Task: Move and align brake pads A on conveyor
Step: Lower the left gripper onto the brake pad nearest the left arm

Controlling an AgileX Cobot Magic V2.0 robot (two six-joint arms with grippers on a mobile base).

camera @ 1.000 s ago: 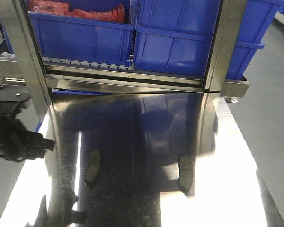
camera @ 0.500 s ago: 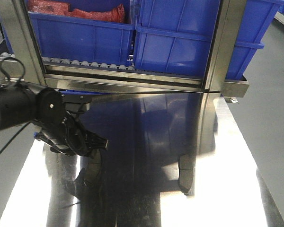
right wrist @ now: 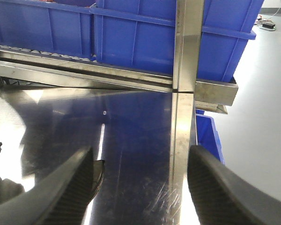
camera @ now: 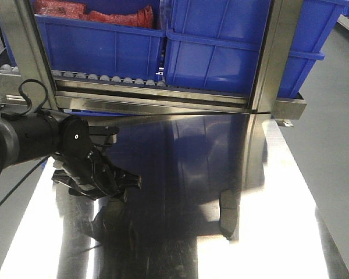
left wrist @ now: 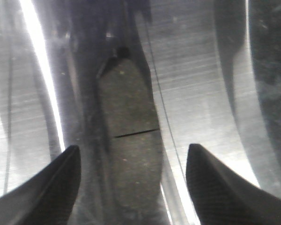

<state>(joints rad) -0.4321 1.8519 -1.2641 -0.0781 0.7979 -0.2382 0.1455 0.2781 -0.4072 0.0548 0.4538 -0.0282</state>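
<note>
Robot's L arm [camera: 29, 139] reaches in from the side, low over the shiny steel tabletop [camera: 291, 192]. Wrist view: a dark grey brake pad [left wrist: 129, 103] lies flat on the steel directly under the left end effector [left wrist: 133, 149], whose jaws are spread wide. The pad runs lengthwise btwn the two black fingers [left wrist: 47, 187] w/ a gap on each side, so neither finger touches it. The groove [left wrist: 136, 133] across the pad's middle sits just ahead of the fingertips, and the pad's far end points away from the camera. In the front view only this pad's far end is hidden by the arm. A second brake pad [camera: 227, 216] lies well apart to the R on the same tabletop, long axis running away from the robot, at the foot of a steel post's reflection. The right end effector [right wrist: 140, 152] hovers above the tabletop, jaws open, nothing btwn them. A dark rounded shape [right wrist: 98, 172] shows just beside one finger, w/ too little visible to say what it is. Behind: roller rack [camera: 104, 78] w/ blue bins [camera: 221, 52]
</note>
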